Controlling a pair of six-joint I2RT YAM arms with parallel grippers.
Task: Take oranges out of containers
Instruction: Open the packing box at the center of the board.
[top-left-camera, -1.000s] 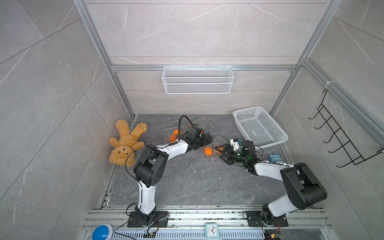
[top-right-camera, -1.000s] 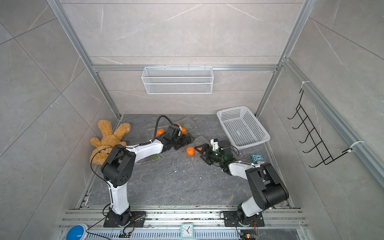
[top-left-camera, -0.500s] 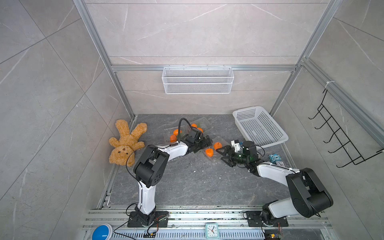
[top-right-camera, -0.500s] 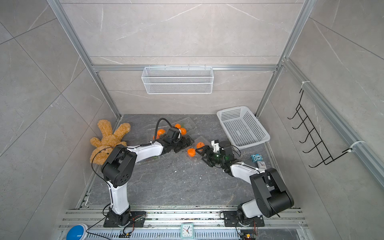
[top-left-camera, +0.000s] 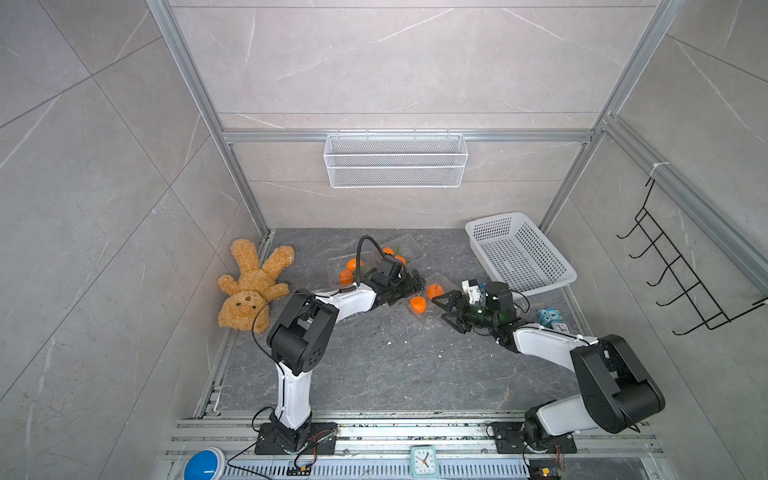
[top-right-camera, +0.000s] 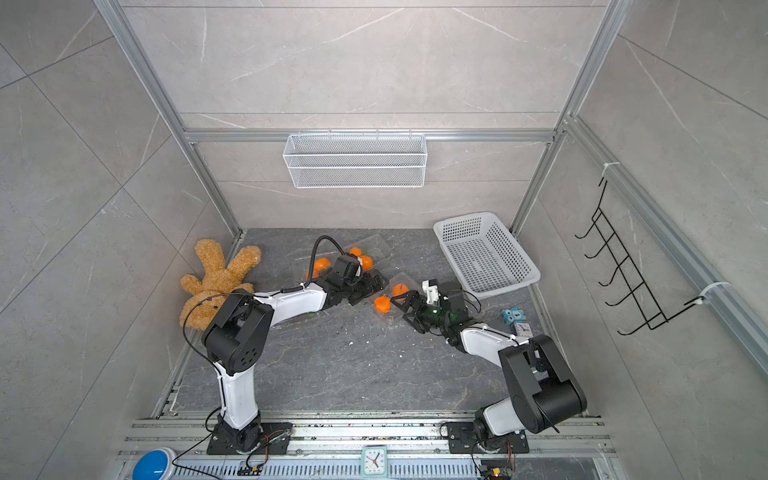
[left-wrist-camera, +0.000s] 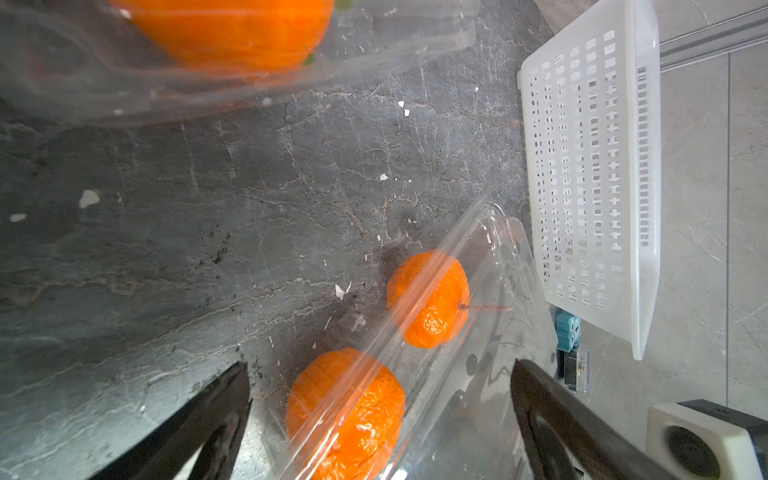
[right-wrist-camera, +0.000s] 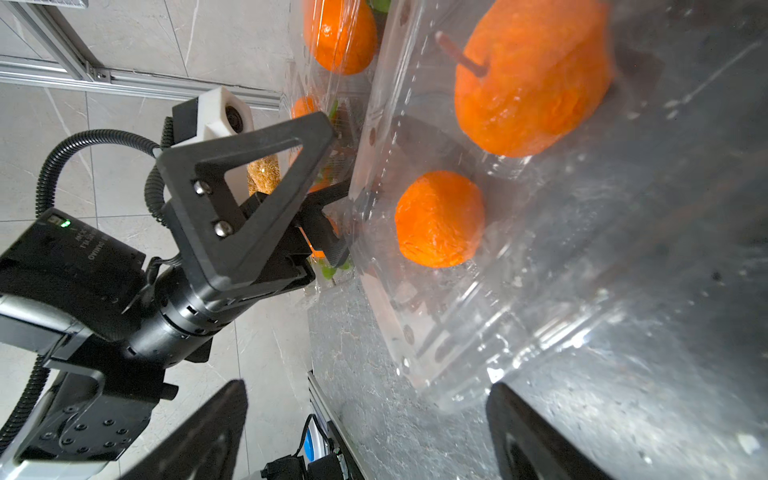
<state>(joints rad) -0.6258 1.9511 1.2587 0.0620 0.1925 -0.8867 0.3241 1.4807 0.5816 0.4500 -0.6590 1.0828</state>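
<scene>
A clear container (top-left-camera: 444, 281) lies mid-floor with two oranges (top-left-camera: 417, 304) (top-left-camera: 434, 289) inside, seen through the plastic. My left gripper (top-left-camera: 411, 286) is open at its far-left side; in the left wrist view the gripper (left-wrist-camera: 380, 368) has the nearer orange (left-wrist-camera: 345, 411) and the container wall (left-wrist-camera: 478, 374) between its spread fingers. My right gripper (top-left-camera: 443, 311) is open just right of the container, and its wrist view shows the gripper (right-wrist-camera: 365, 392) empty, short of the container's corner (right-wrist-camera: 436, 332). More oranges (top-left-camera: 353, 264) (top-left-camera: 388, 250) lie in clear containers (top-left-camera: 409, 245) behind the left arm.
A white perforated basket (top-left-camera: 519, 253) sits at the back right, with a small blue toy (top-left-camera: 546, 316) in front of it. A teddy bear (top-left-camera: 249, 286) lies by the left wall. A wire mesh basket (top-left-camera: 395, 160) hangs on the back wall.
The right gripper has drawn back a little from the middle container, uncovering its second orange. The left gripper has shifted slightly toward that container. Both stayed open.
</scene>
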